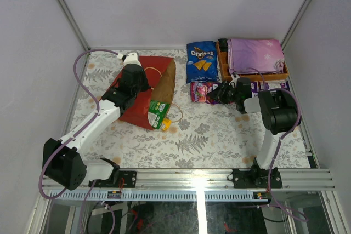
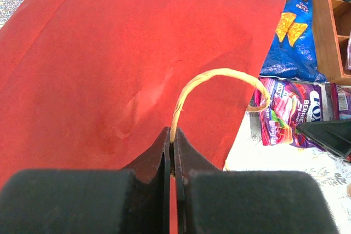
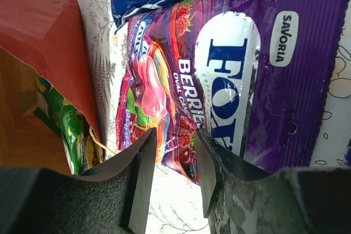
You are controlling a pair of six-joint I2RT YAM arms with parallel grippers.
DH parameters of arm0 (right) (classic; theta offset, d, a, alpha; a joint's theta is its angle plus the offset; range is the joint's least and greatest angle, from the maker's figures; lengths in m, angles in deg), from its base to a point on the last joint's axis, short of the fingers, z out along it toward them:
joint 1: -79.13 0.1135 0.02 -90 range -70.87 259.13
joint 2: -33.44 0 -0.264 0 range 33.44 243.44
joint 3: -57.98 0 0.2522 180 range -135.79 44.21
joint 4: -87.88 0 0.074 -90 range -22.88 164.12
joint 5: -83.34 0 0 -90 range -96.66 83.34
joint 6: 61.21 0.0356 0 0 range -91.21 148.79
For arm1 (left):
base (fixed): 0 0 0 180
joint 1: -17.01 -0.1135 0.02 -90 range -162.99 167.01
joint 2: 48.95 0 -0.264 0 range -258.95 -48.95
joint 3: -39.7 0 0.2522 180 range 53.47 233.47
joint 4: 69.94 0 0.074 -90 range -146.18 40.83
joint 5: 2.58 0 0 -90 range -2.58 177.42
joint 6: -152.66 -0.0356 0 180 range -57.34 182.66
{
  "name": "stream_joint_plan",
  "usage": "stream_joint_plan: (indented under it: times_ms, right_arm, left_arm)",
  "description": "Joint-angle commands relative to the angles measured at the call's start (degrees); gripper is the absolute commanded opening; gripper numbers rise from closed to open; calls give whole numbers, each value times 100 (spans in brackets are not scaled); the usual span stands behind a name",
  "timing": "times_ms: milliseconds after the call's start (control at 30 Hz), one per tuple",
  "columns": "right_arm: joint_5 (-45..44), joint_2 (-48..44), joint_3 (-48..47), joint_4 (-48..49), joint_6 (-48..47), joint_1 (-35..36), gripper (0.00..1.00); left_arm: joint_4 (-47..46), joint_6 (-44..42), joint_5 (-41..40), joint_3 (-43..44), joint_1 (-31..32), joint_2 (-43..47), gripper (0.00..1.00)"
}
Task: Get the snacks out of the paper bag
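The paper bag (image 1: 137, 112) lies flat on its side on the left half of the counter (image 1: 219, 135), its mouth turned right toward the other arm. On top of it, the left end effector (image 2: 172, 141) is closed tight on the tan loop handle (image 2: 219, 73), pinning the bag in place. A green packet (image 1: 159, 114) pokes out of the near corner of the mouth (a yellow one also shows beside it). It lies left of the right end effector (image 3: 175, 135), its long axis pointing out of the mouth. That end effector hovers with jaws partly apart and nothing between them. It hangs just above the purple candy pack (image 3: 230, 91), which lies outside beside the blue chip bag (image 1: 201, 61). I judge the right arm better placed to reach the green packet.
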Motion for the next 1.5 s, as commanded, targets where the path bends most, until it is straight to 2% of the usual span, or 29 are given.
stream_joint_plan:
  times_ms: [0, 133, 233, 400, 667, 800, 1067, 1267, 1467]
  right_arm:
    - [-102, 2, -26, -176, -222, -105, 43]
    - [-33, -658, -90, -487, -539, -77, 49]
    - [-304, -1438, -38, -828, -745, 137, 60]
    - [-1120, -2298, -96, -1240, -1029, 1221, 67]
    - [-1070, -1367, -15, -235, -370, 2783, 65]
    - [-1137, -988, 127, 53, -257, 3275, 65]
    - [-817, -430, 545, 1073, 458, 3396, 60]
    - [-692, -7, 336, 1413, 803, 3558, 59]
    - [-626, 345, 250, 1735, 1156, 3665, 53]
  left_arm:
    - [-276, -93, -105, 17, -46, -33, 0]
    - [-264, -92, -98, 19, -48, 6, 0]
    - [-257, -84, -91, 20, -47, 24, 0]
    - [-248, -72, -90, 6, -46, 30, 0]
    - [-127, -63, -54, 15, -48, 38, 0]
    - [-83, -67, -102, 11, -47, 21, 0]
    - [-97, -93, -87, -8, -48, -32, 0]
    - [-124, -120, -96, -12, -47, -79, 0]
    - [-99, -141, -192, -18, -45, -72, 0]
